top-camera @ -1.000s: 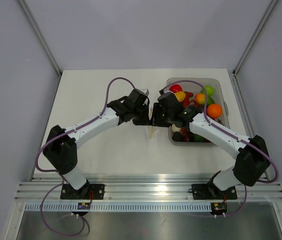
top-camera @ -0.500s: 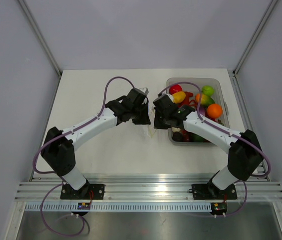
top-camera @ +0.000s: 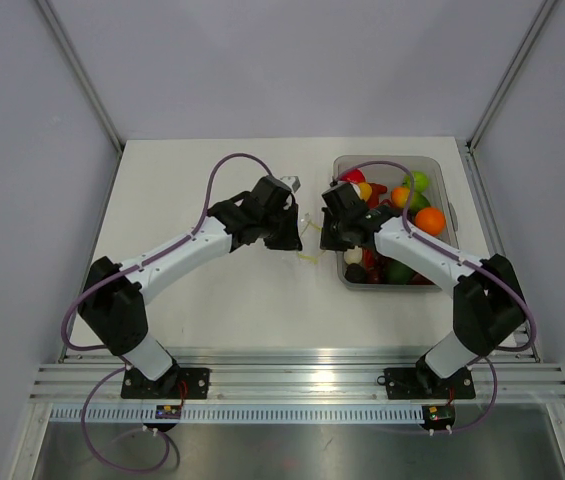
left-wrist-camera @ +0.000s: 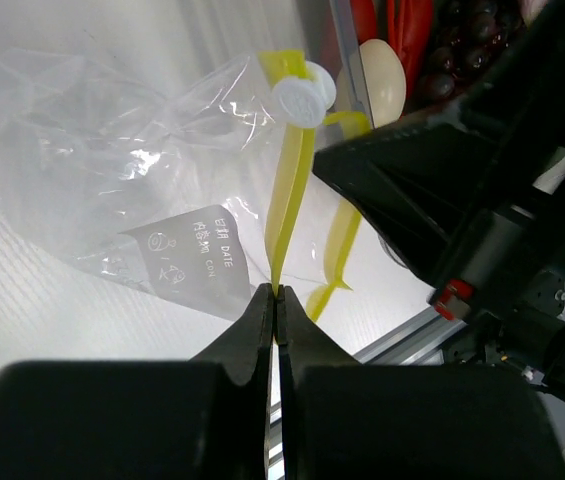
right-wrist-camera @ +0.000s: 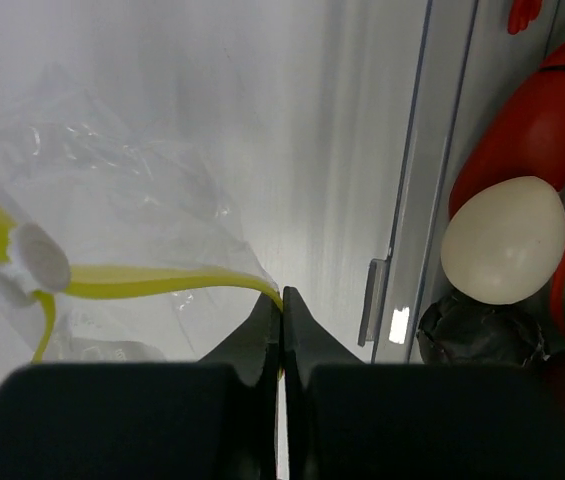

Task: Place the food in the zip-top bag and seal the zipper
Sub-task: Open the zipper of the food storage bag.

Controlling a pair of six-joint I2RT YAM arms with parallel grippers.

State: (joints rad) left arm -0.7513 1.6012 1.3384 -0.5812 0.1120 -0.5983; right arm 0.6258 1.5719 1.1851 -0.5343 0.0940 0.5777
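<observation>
Robotics lab test cell: a plain white tabletop (top-camera: 212,300) enclosed by blank grey panel walls (top-camera: 292,60), two white-and-black robot arms (top-camera: 187,246) bolted to a ribbed aluminium rail (top-camera: 302,378).

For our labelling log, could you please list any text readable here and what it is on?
"DATE": white patch on the zip-top bag, left wrist view.
"CON": same patch, just below; possibly incomplete.
Characters beside both: too small to read.
Stickers at the arm bases: too small to read.
</observation>
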